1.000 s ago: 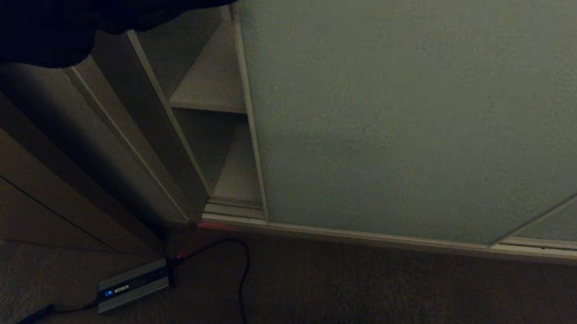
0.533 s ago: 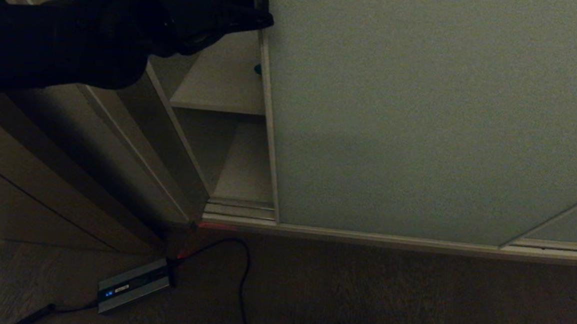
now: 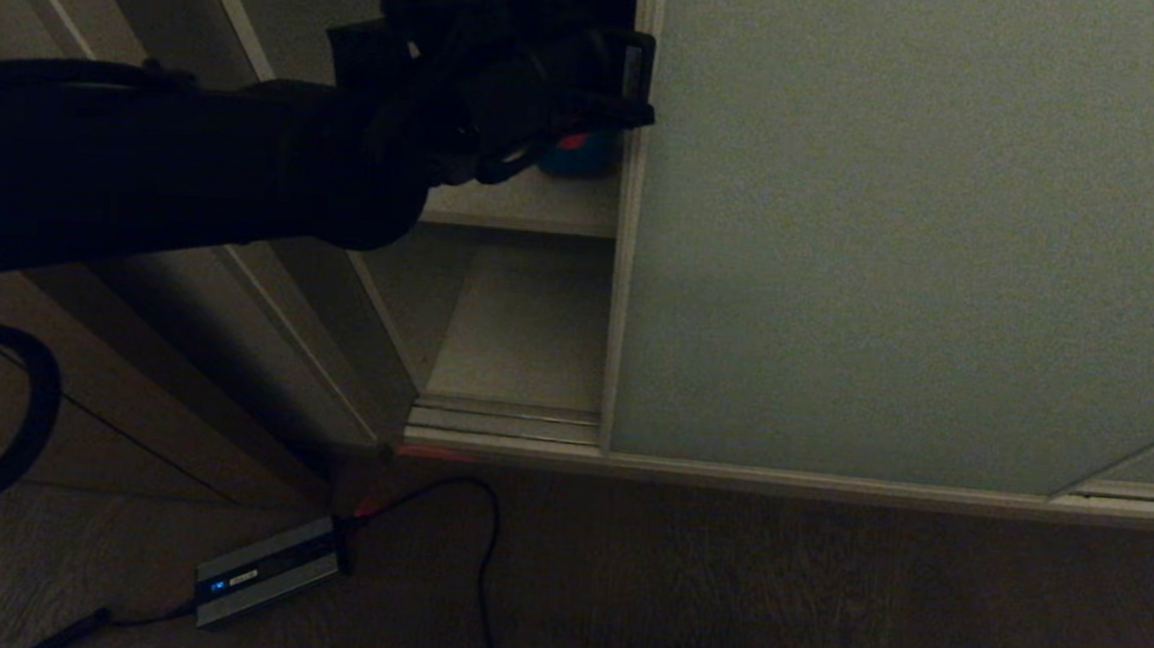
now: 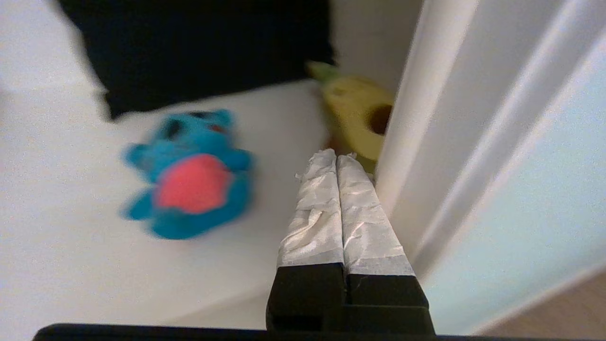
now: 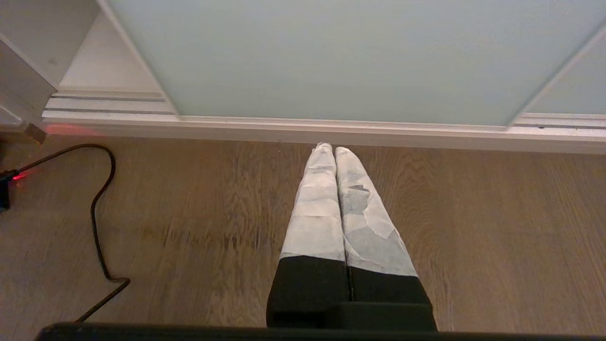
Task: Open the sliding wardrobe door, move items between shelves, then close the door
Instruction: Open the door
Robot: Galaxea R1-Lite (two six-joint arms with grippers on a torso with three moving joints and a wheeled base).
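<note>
Door, sliding, pale grey-green panel (image 3: 903,234): pushed further right by left gripper (image 4: 337,158), fingers pressed together, empty, at its frame; teal plush monster (image 4: 189,189) newly exposed on off-white shelf (image 4: 57,246); opening underway

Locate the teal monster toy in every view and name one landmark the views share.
Head view: teal monster on the upper shelf, half hidden behind the left gripper.
Left wrist view: teal monster lying on the shelf.
Right wrist view: not in it.
Shared landmark: the sliding wardrobe door.

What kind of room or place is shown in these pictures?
Probably a bedroom or closet corner at home: a sliding wardrobe door, off-white shelves holding a teal plush toy, and a wooden floor.
</note>
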